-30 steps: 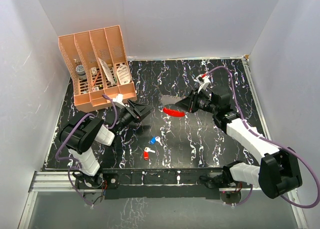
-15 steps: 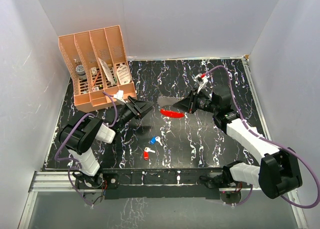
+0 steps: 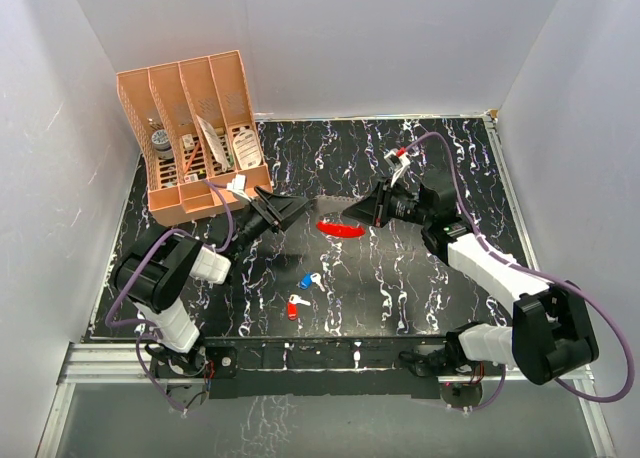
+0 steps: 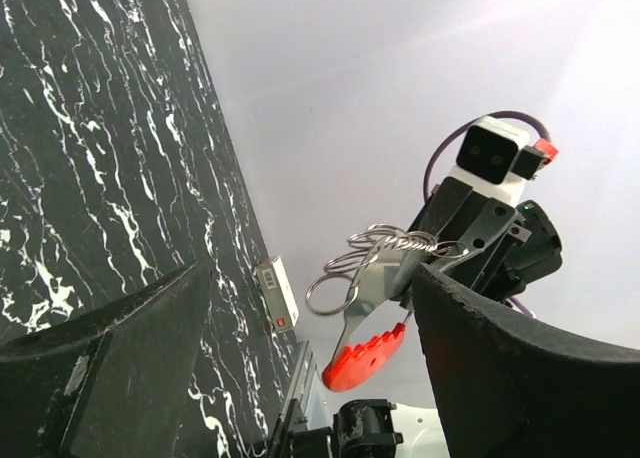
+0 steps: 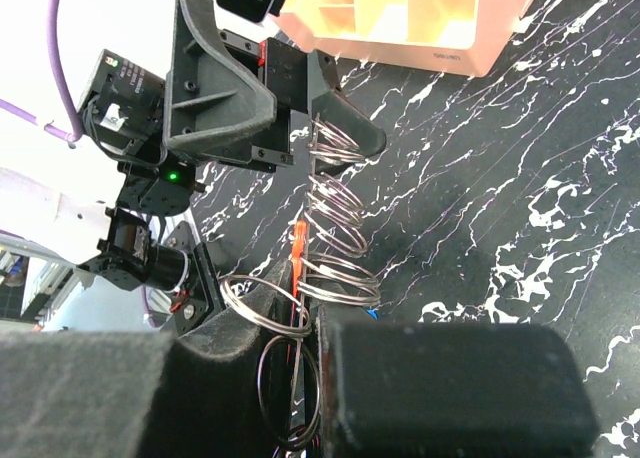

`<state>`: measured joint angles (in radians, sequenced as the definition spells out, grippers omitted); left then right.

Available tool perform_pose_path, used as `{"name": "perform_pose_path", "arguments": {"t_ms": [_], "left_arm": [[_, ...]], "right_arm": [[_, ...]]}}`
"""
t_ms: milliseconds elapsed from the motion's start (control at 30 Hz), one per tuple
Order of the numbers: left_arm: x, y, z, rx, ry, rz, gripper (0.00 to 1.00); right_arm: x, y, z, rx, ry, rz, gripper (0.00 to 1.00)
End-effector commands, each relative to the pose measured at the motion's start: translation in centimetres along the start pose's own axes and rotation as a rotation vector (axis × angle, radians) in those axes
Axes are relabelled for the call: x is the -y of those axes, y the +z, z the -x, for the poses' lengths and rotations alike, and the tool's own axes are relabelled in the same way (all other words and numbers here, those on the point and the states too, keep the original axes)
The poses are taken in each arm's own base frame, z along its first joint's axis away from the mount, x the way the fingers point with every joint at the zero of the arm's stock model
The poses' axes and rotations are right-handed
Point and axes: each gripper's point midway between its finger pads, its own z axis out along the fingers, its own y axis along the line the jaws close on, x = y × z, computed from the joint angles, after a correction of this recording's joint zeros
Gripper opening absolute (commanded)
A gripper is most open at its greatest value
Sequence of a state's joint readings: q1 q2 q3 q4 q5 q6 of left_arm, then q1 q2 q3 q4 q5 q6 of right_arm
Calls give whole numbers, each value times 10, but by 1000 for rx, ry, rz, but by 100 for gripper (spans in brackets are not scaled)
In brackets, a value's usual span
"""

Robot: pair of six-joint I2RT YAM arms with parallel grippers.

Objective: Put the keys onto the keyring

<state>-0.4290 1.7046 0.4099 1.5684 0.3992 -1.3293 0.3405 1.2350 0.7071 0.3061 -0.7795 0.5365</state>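
The keyring (image 3: 340, 228) is a red curved strip carrying silver wire rings. My right gripper (image 3: 368, 212) is shut on it and holds it above the middle of the table. The left wrist view shows its red strip (image 4: 365, 356) hanging below the rings (image 4: 372, 260). In the right wrist view the rings (image 5: 335, 218) stick out past my right gripper (image 5: 312, 328). My left gripper (image 3: 287, 209) is open, just left of the keyring and facing it. Its fingers (image 5: 340, 126) are close to the ring tips. Both keys lie on the table, blue-headed (image 3: 309, 279) and red-headed (image 3: 295, 303).
An orange file organiser (image 3: 195, 128) with papers and small items stands at the back left, close behind my left arm; its front wall (image 5: 440, 33) also shows in the right wrist view. White walls close in the black marbled table (image 3: 420, 288) on three sides.
My left gripper has lifted. My right gripper has shifted left with the keyring, so the gap between them has narrowed. The keys have not moved.
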Motion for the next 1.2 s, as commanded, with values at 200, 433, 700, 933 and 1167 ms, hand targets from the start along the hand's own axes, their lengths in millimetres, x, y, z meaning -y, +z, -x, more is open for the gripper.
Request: {"name": "perform_pose_path", "arguments": {"t_ms": [200,433,700,933,1167], "left_arm": [[85,7,14,44,96,-298,79],[87,15,2,13,84,-313,79],[97,16,-1,7,79,-337,79],[107,11,1,20,87,-355,79],[111,10,1,20,88,-365,79]], "right_arm": [[-12,5,15,54,-51,59,0],[-13,9,16,59,-50,71,0],[-7,9,11,57,-44,51,0],[2,12,5,48,-36,34,0],[4,12,3,48,-38,32,0]]}}
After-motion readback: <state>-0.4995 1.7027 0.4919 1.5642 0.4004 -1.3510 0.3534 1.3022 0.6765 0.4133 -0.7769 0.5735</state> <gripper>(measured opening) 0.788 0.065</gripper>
